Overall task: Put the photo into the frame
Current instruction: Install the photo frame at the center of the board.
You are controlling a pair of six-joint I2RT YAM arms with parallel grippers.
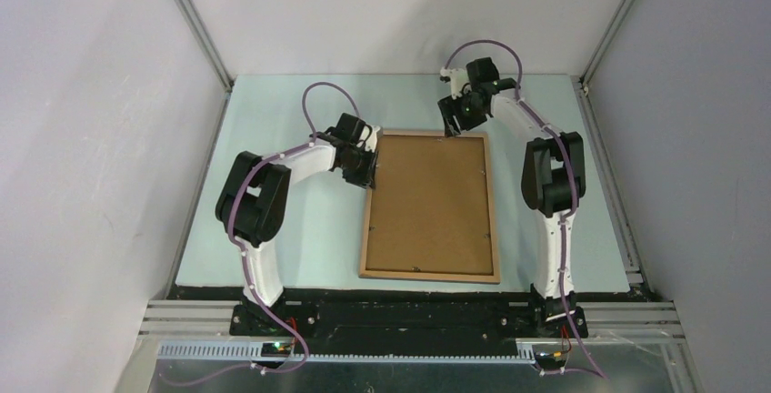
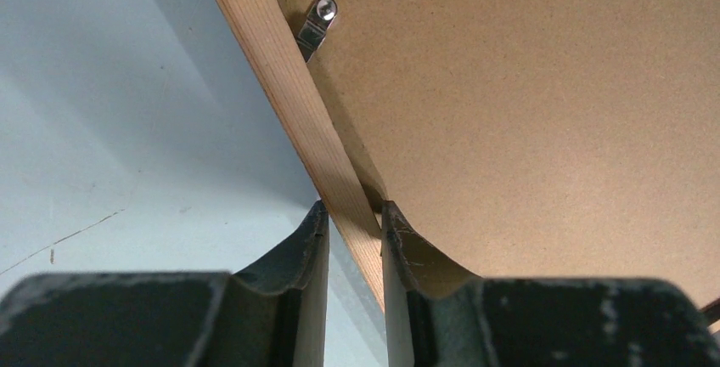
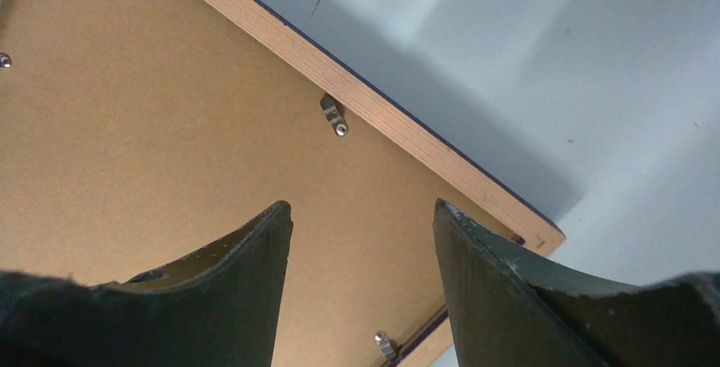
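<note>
While the left gripper (image 2: 352,214) is clamping the frame (image 2: 280,70) on its left rail, the right gripper (image 3: 363,214) is hovering, jaws apart, above its far edge.

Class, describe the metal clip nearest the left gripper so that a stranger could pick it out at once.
Find the big wooden frame lying back-up on the table. Follow its left side to where the left gripper pinches it; just past that sits a small silver clip. The other visible clips are spread around the frame's edges.
</note>
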